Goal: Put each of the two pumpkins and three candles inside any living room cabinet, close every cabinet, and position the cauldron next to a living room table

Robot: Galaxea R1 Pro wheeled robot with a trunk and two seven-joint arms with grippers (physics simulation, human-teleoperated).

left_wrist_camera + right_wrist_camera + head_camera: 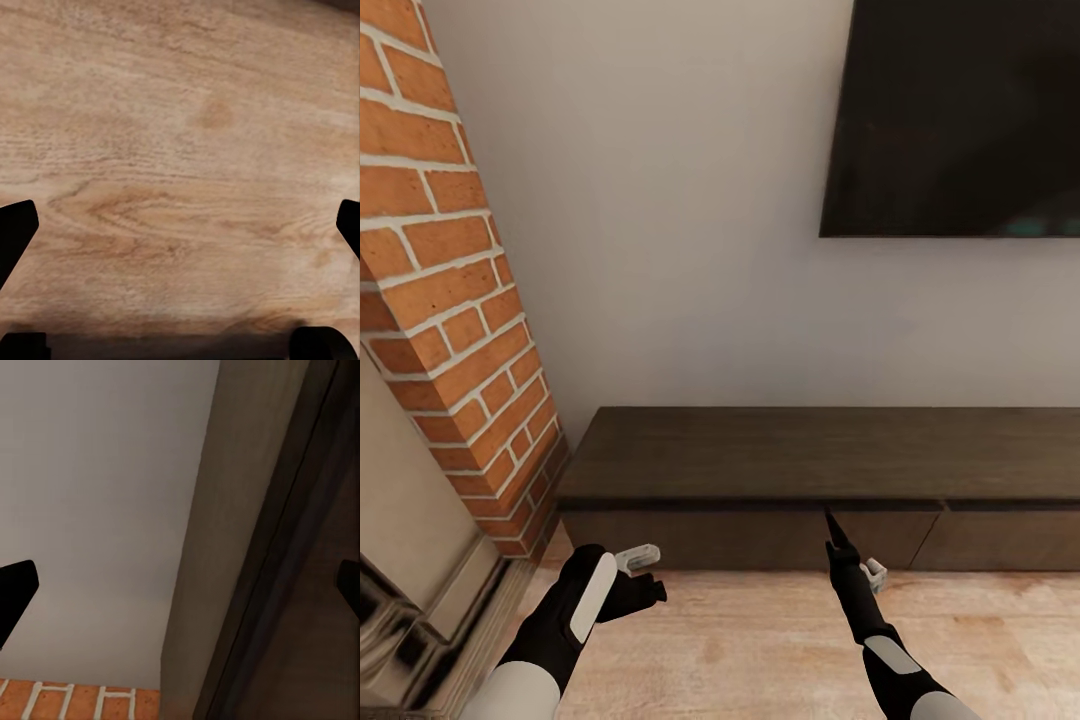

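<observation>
Both tools open: L [645, 575] points floorward, R [838, 530] at cabinet [810, 470].

Soft, even light; slightly blurry renders

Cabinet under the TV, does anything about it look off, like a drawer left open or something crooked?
Nothing stands out. The cabinet sits level against the wall, its drawer fronts flush and shut, its top bare. Both grippers, left and right, are open and hold nothing in front of it.
</observation>
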